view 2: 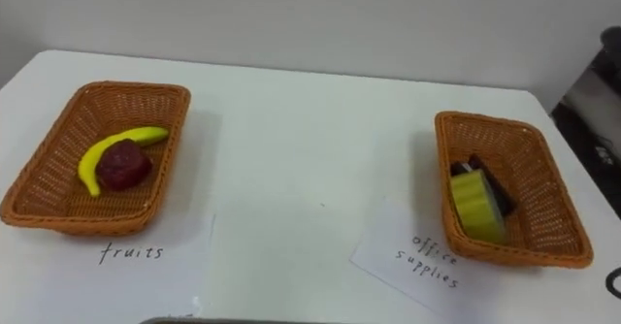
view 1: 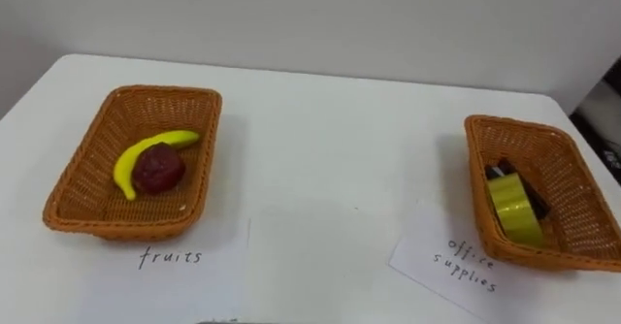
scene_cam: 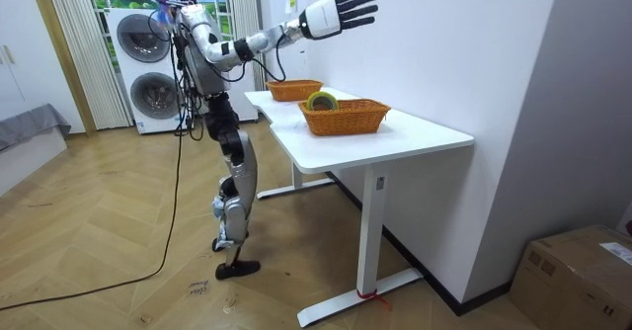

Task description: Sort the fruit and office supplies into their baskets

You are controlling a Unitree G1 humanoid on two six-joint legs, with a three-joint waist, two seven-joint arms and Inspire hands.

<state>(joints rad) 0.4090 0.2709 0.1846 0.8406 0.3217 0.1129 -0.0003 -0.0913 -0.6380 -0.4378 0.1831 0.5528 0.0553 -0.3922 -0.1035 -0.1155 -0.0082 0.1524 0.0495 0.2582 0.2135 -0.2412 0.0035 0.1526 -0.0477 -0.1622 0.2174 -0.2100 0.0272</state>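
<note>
the robot stands on the wood floor at the long side of a white table [view 1: 330, 149], leaning a little on bent legs; its right hand [scene_cam: 331, 16] is raised high on an outstretched arm above the table, fingers straight and spread wide, holding nothing; two wicker baskets sit well apart on the tabletop; the left basket [view 1: 131, 93] holds a yellow banana [view 1: 179, 140] lying on the slant and a dark red fruit [view 1: 158, 168] resting against its lower half; the right basket [view 1: 509, 122] holds a yellow tape roll [view 1: 514, 208] standing on edge and a dark object [view 1: 505, 172] partly behind it, too small to tell what it is; a handwritten paper label [view 1: 170, 266] lies just in front of the left basket, and a second paper label [view 1: 456, 261], turned askew, lies just beside the right basket's near corner; nothing to be sorted lies loose on the table.
</note>
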